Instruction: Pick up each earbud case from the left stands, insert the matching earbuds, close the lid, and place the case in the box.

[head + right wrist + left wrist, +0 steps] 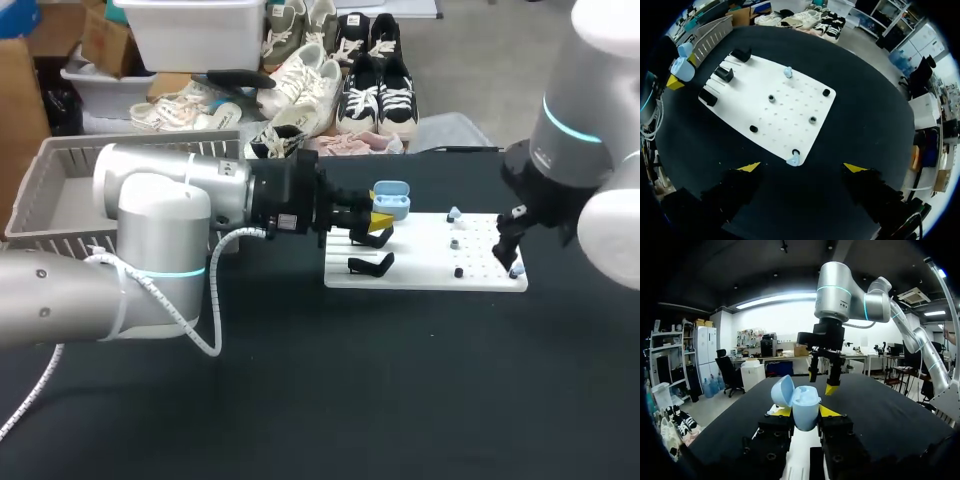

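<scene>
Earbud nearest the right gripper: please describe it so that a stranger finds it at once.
On the black table lies a white board. At its edge facing the right gripper sits a light blue earbud. The other blue earbud sits at the opposite edge; the remaining pegs are dark.

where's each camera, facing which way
Head view: above and behind, looking down on the table; left arm, right arm show.
Left wrist view: on that wrist, facing across the table; left gripper holds the earbud case, right gripper ahead.
Right wrist view: on that wrist, looking down on the white board; open right gripper shows.
All share the earbud case.
</scene>
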Controlling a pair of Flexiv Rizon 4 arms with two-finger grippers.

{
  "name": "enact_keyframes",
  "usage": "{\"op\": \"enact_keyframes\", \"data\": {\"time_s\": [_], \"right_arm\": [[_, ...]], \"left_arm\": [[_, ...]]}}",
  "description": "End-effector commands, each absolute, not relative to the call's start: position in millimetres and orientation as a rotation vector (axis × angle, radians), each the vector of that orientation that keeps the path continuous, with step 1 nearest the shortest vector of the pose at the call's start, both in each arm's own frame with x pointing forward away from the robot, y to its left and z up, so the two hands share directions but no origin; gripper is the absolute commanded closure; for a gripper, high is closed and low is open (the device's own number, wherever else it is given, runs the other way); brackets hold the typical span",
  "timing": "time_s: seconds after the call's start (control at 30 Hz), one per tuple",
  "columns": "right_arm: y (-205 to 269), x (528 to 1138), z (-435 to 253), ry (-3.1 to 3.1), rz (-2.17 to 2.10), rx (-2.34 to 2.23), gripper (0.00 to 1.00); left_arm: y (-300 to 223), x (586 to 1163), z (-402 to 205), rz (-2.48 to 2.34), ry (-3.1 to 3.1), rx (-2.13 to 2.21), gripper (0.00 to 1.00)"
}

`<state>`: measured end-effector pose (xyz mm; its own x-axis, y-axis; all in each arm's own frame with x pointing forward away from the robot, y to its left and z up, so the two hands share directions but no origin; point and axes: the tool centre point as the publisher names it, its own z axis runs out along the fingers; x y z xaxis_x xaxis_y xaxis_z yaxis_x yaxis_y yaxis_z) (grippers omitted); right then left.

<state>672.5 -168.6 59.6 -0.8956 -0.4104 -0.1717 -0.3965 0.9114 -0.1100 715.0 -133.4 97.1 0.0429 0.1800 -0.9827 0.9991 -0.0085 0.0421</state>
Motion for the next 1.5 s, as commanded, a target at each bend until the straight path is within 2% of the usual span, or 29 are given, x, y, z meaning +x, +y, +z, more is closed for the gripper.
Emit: {"op": "enact_keyframes", "data": {"time_s": [0.03,0.3,0.53,0.7,1.03,1.13,1.23,1.33,1.5], "right_arm": [[-176.9,658.2,43.7,2.765,-0.178,-0.551,0.00],[-176.5,656.0,33.3,2.638,-0.064,-0.490,0.00],[-164.7,662.9,31.7,2.611,-0.047,-0.449,0.04],[-157.4,666.2,31.2,2.612,-0.036,-0.417,0.13],[-153.4,667.4,33.7,2.643,-0.059,-0.413,0.39],[-153.6,666.6,33.7,2.650,-0.062,-0.414,0.42],[-152.8,664.6,31.6,2.663,-0.077,-0.418,0.41],[-153.6,662.2,29.6,2.668,-0.077,-0.412,0.49],[-153.3,660.0,26.6,2.676,-0.076,-0.402,0.51]], "left_arm": [[-132.8,713.1,96.8,-1.086,1.306,1.360,1.00],[-132.8,713.1,96.8,-1.086,1.306,1.360,1.00],[-132.8,713.1,96.8,-1.086,1.306,1.360,1.00],[-132.8,713.1,96.8,-1.086,1.306,1.360,1.00],[-132.8,713.1,96.8,-1.086,1.306,1.360,1.00],[-132.8,713.1,96.8,-1.086,1.306,1.360,1.00],[-132.8,713.1,96.8,-1.086,1.306,1.360,1.00],[-132.8,713.1,96.8,-1.086,1.306,1.360,1.00],[-132.8,713.1,96.8,-1.086,1.306,1.360,1.00]]}}
